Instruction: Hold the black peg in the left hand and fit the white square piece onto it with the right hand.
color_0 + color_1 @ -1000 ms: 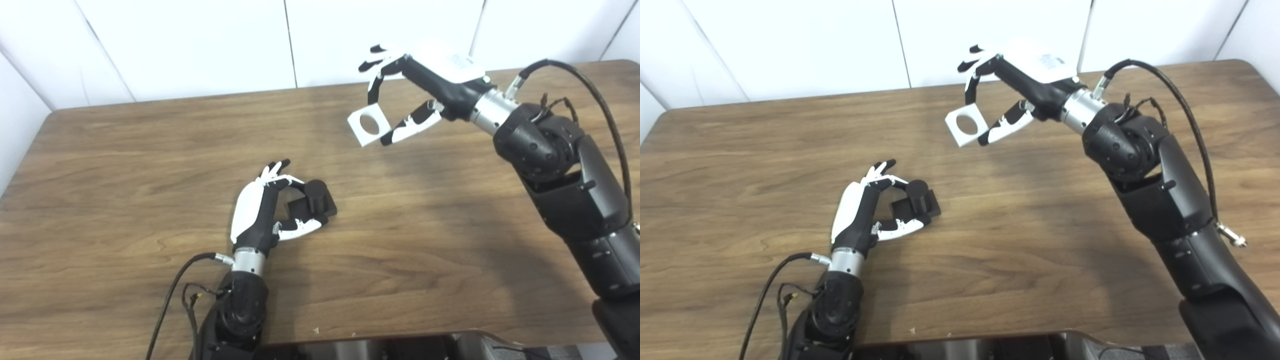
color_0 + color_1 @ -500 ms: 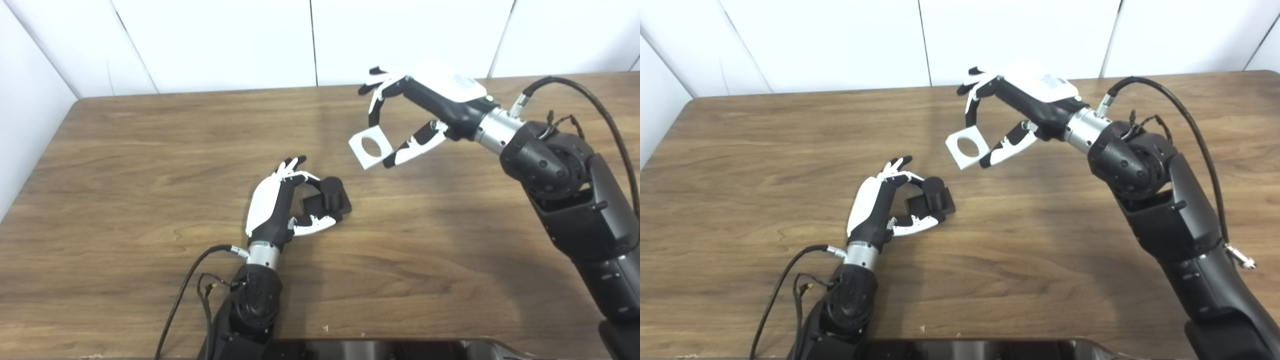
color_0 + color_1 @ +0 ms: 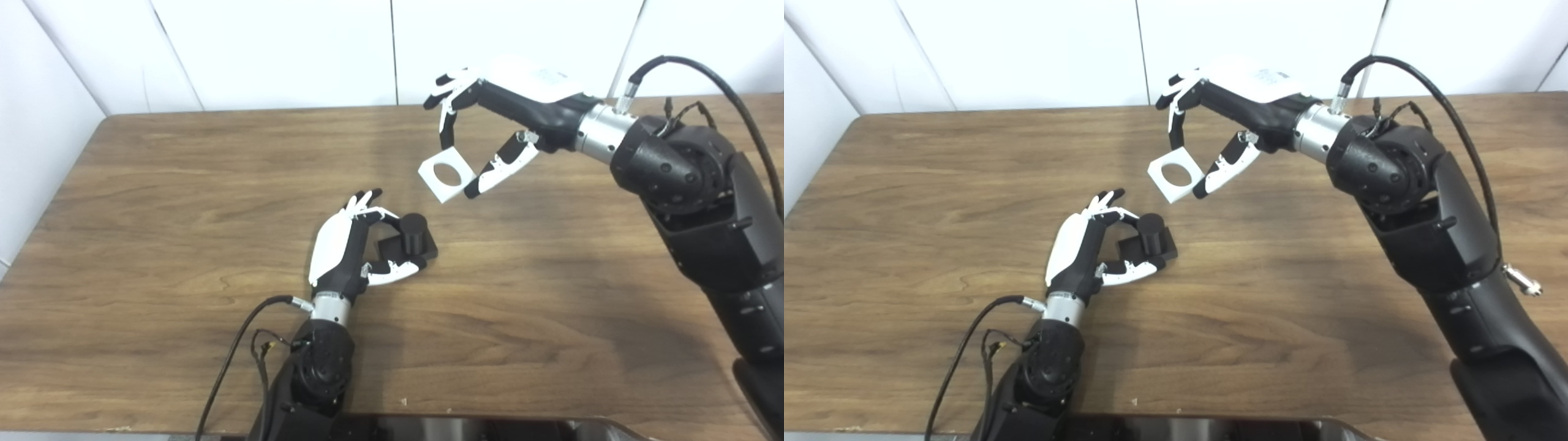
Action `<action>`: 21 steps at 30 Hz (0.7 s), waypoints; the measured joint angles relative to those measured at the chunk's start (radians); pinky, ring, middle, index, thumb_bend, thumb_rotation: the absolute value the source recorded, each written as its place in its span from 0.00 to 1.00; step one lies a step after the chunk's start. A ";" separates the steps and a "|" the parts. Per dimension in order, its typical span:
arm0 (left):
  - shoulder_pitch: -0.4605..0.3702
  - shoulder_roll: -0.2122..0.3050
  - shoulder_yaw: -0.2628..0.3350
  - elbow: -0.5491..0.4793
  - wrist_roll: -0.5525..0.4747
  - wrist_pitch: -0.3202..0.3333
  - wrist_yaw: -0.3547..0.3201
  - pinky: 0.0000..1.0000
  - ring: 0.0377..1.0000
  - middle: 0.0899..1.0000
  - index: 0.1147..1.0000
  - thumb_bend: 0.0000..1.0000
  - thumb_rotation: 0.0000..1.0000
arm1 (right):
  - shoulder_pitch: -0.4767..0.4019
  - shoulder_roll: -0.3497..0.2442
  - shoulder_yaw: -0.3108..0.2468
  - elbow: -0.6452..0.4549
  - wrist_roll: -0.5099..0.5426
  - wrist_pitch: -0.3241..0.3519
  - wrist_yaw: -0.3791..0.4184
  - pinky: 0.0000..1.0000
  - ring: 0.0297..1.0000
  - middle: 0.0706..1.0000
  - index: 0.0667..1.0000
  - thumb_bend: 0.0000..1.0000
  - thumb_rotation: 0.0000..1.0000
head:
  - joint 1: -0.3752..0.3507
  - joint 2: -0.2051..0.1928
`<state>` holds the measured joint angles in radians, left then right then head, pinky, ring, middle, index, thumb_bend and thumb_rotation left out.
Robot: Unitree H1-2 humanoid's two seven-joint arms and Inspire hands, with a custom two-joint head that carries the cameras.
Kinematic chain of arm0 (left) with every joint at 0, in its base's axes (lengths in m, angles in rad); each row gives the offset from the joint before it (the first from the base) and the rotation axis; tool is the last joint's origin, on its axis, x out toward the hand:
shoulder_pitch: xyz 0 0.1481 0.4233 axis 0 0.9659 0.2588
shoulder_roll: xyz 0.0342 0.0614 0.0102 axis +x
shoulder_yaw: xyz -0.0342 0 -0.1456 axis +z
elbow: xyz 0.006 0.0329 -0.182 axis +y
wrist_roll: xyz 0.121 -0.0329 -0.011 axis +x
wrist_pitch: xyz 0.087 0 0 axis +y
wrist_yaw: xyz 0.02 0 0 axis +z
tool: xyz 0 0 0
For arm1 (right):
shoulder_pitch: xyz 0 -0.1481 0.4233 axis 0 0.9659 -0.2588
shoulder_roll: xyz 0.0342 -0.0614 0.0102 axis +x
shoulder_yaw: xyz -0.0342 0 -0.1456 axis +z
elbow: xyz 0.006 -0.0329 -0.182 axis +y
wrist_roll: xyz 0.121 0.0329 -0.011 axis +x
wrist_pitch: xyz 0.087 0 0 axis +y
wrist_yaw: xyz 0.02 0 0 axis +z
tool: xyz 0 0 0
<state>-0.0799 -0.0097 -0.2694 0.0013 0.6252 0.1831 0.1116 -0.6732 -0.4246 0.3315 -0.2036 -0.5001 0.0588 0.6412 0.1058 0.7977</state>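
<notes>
Left eye view: the left hand hides the near side of the black peg, fingers and thumb pinching its square base on the wooden table. The white square piece hangs in the air at one o'clock from the peg, well apart, pinched at its corner by the right hand. Bare wood lies between them.

Right eye view: the right arm is cut off at the bottom right edge. A black cable curls at seven o'clock of the left hand. Open tabletop runs to the table's left edge at nine o'clock.
</notes>
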 measured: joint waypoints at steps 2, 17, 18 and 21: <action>0.000 0.000 -0.001 0.000 0.001 0.000 0.002 1.00 1.00 0.94 0.42 0.52 0.09 | -0.002 0.001 0.012 0.003 0.000 0.004 0.014 0.94 0.92 0.82 0.44 0.52 0.14 | 0.000 0.000; 0.001 -0.007 -0.005 0.000 0.009 0.011 0.017 1.00 1.00 0.94 0.42 0.52 0.09 | -0.051 0.023 0.050 0.049 -0.002 -0.002 0.033 0.97 0.89 0.80 0.44 0.53 0.14 | 0.026 0.009; 0.001 -0.007 -0.006 0.000 0.009 0.011 0.017 1.00 1.00 0.94 0.42 0.52 0.09 | -0.053 0.024 0.053 0.052 -0.002 -0.002 0.033 0.97 0.90 0.80 0.44 0.53 0.14 | 0.026 0.009; 0.001 -0.008 -0.007 0.000 0.009 0.013 0.018 1.00 1.00 0.94 0.42 0.52 0.09 | -0.059 0.031 0.056 0.065 -0.002 -0.001 0.033 0.96 0.89 0.80 0.44 0.53 0.14 | 0.028 0.011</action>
<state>-0.0790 -0.0173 -0.2764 0.0017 0.6345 0.1958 0.1295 -0.7322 -0.3932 0.3877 -0.1386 -0.5026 0.0575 0.6741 0.1335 0.8084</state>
